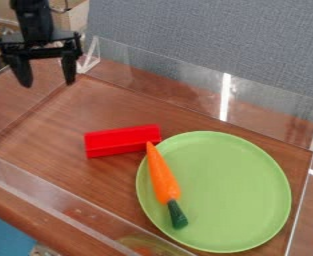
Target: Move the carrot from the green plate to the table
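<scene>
Gripper (47, 83) wide, holding nothing, far from our carrot (164, 186) — carrot lies on green plate (223, 192), near red block (123, 141). Coming in low, we could bump block or tip plate's rim.

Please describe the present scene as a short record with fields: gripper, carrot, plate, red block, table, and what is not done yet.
gripper: open, holding nothing, above the table's far left part
toy carrot: on the plate's left side, green end toward the viewer
green plate: on the table, right of the block
red block: on the table
wood-grain table: low clear walls
not done: carrot not yet on table
</scene>
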Tool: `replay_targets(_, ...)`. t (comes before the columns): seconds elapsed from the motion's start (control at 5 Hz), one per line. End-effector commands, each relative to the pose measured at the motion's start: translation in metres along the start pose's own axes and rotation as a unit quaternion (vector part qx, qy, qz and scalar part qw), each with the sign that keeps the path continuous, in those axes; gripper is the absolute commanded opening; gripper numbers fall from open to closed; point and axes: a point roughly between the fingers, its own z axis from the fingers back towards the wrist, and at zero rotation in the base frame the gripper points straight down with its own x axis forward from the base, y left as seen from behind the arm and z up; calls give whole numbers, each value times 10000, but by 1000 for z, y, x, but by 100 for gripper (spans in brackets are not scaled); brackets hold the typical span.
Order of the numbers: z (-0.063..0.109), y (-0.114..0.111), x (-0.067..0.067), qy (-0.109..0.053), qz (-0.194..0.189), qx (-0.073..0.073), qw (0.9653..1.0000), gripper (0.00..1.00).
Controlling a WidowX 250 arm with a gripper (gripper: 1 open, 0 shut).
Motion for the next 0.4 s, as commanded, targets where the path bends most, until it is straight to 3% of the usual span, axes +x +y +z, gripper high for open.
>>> replay_targets(0.0,11,13,4,-247,-58,21,9997,100)
replay_targets(0.2,15,18,0,-303,-132,4,9995,100)
